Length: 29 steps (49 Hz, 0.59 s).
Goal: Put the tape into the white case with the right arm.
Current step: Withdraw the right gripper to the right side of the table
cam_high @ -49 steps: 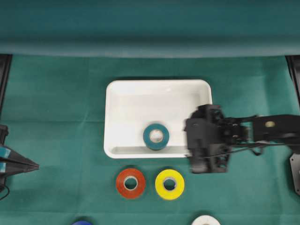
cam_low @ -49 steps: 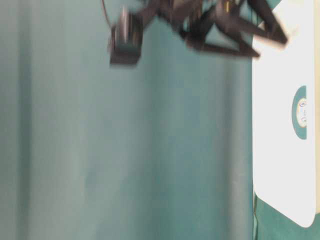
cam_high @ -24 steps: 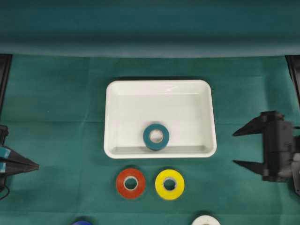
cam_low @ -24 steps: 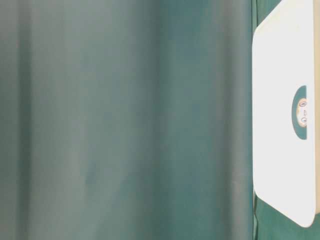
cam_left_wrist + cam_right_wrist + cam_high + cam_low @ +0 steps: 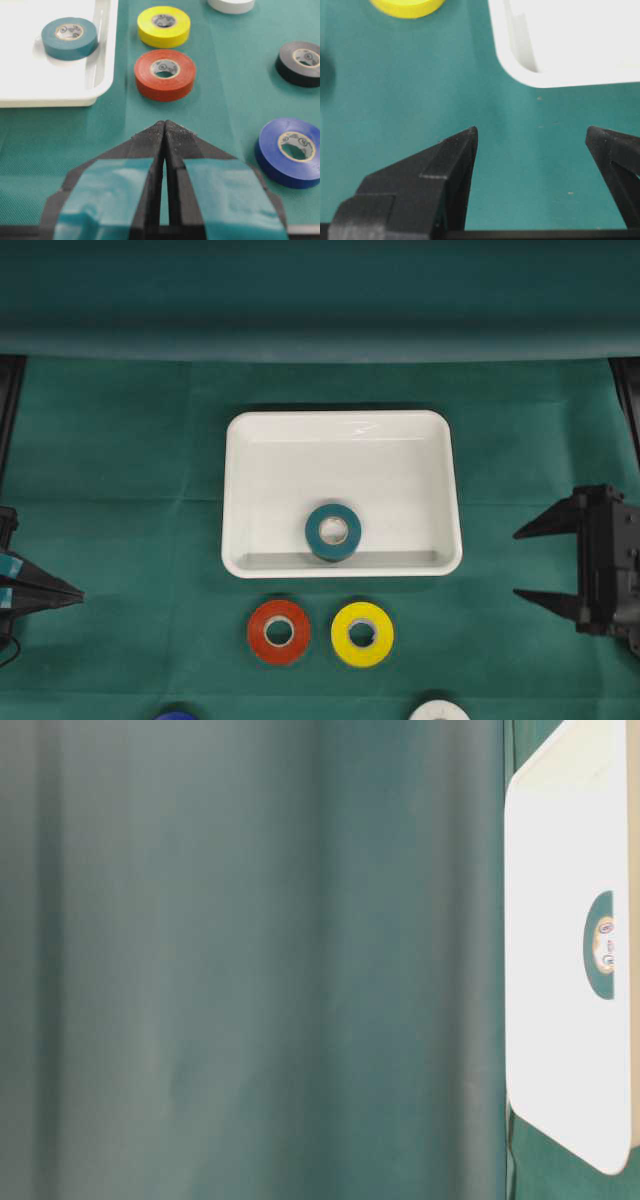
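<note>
Tape, teal roll (image 5: pixel 333 531), lies flat inside the white case (image 5: pixel 245 490), near its front wall, well apart from the right hand (image 5: pixel 520 565). Right hand sits beyond the case's right side, fingers spread wide, holding nothing. Left hand (image 5: pixel 165 125) is closed, empty, fingers pressed together, with the red roll (image 5: pixel 164 74) just ahead and the yellow roll (image 5: pixel 163 25) beyond it on the green desk (image 5: pixel 120 440).

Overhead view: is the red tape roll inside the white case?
No, the red tape roll lies on the green cloth just outside the white case.
</note>
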### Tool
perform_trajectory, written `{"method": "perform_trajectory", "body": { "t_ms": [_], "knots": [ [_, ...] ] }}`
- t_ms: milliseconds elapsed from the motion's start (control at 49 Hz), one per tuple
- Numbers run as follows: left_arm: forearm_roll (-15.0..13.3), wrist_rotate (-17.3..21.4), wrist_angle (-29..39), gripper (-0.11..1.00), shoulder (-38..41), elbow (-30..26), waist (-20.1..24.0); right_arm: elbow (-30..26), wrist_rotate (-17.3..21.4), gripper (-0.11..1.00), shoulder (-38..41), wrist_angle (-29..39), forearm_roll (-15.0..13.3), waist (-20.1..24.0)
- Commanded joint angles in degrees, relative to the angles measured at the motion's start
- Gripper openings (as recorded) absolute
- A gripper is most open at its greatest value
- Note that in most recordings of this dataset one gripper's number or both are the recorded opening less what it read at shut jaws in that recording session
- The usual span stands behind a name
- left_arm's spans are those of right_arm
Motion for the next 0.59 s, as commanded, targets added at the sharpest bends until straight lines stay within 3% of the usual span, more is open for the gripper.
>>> {"method": "perform_trajectory", "body": {
  "t_ms": [0,327,572],
  "knots": [
    [0.0,0.0,-0.3,0.0,0.4,-0.6,0.2,-0.6,0.2,0.74,0.3,-0.2,0.2,3.2],
    [0.0,0.0,-0.3,0.0,0.4,-0.6,0.2,-0.5,0.3,0.73,0.3,0.1,0.3,16.3],
    [0.1,0.0,-0.4,0.0,0.4,-0.6,0.2,0.4,0.3,0.73,0.3,0.0,0.3,19.3]
  ]
}}
